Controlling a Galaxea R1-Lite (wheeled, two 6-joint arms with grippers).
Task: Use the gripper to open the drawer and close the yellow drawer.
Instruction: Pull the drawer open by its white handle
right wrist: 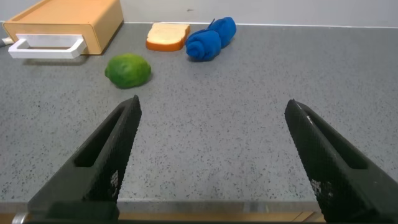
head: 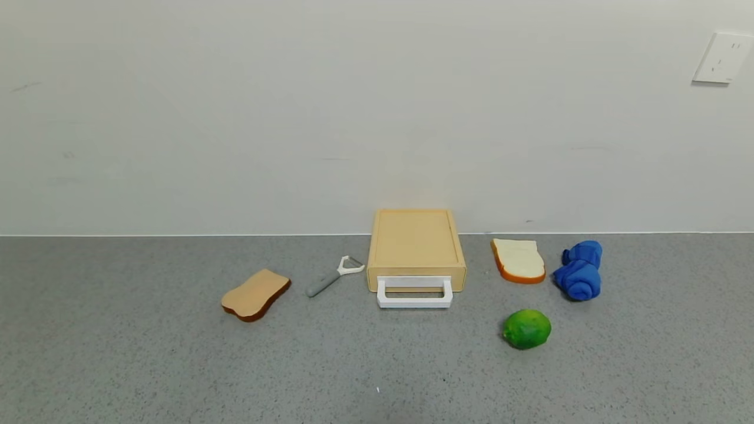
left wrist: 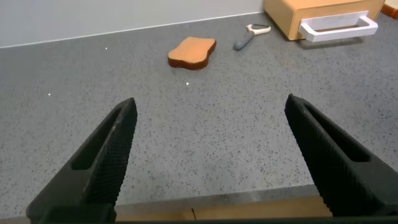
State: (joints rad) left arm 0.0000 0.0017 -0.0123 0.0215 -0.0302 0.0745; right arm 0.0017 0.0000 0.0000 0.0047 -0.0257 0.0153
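Observation:
The flat pale yellow-tan box (head: 416,242) stands against the back wall at the middle of the grey counter, its drawer pushed in. The drawer's white loop handle (head: 414,292) faces me; it also shows in the left wrist view (left wrist: 339,25) and the right wrist view (right wrist: 45,46). Neither arm shows in the head view. My left gripper (left wrist: 211,109) is open and empty over the counter's near edge, far from the box. My right gripper (right wrist: 214,109) is open and empty over the near edge too, with a green lime (right wrist: 128,70) between it and the box.
Left of the box lie a grey-handled peeler (head: 333,277) and a tan bread slice (head: 255,294). Right of it lie a white bread slice (head: 519,261), a rolled blue cloth (head: 580,271) and the lime (head: 526,329). A wall outlet (head: 722,58) is at upper right.

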